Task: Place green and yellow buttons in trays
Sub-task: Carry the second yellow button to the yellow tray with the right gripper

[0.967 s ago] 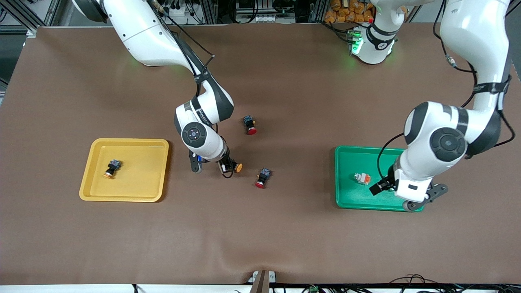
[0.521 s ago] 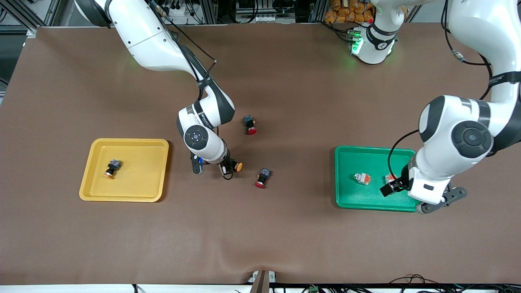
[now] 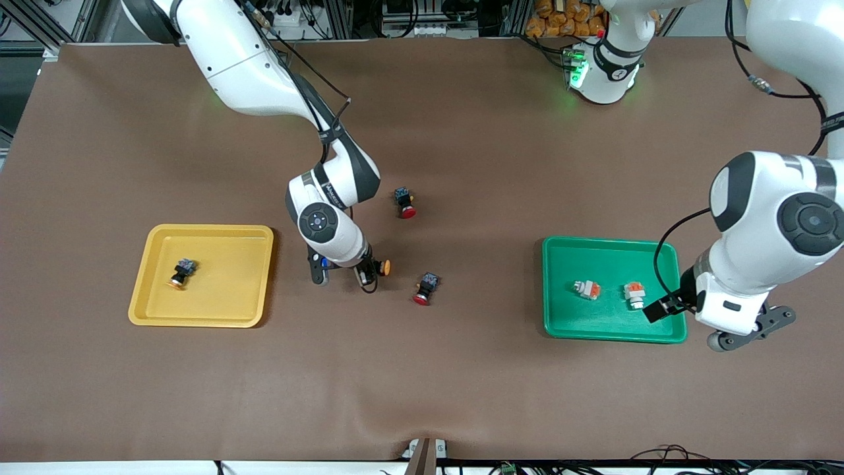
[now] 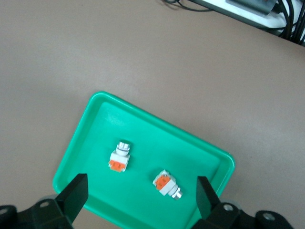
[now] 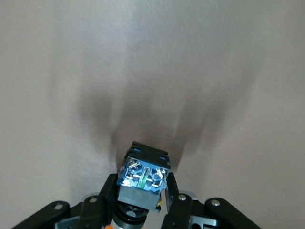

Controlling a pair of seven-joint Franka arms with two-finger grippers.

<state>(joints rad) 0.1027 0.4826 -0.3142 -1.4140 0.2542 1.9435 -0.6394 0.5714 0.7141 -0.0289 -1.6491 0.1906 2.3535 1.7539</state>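
Observation:
The green tray (image 3: 593,320) holds two white-bodied green buttons, one (image 3: 586,289) beside the other (image 3: 633,295). My left gripper (image 3: 666,308) is open and empty over the tray's edge toward the left arm's end. The left wrist view shows the tray (image 4: 143,126), both buttons (image 4: 119,158) (image 4: 167,183) and the gripper (image 4: 141,200). My right gripper (image 3: 369,272) is shut on a black-bodied yellow button (image 3: 384,267), low over the table between the trays. The right wrist view shows that button (image 5: 143,177) in the gripper (image 5: 140,193). The yellow tray (image 3: 224,277) holds another yellow button (image 3: 179,274).
Two black switches with red caps lie on the brown mat. One (image 3: 405,202) is farther from the front camera than my right gripper. The other (image 3: 426,288) lies beside the gripper toward the green tray.
My left arm has drawn away toward its own end of the table, uncovering the second green button in the green tray. My right gripper has barely shifted with its yellow button.

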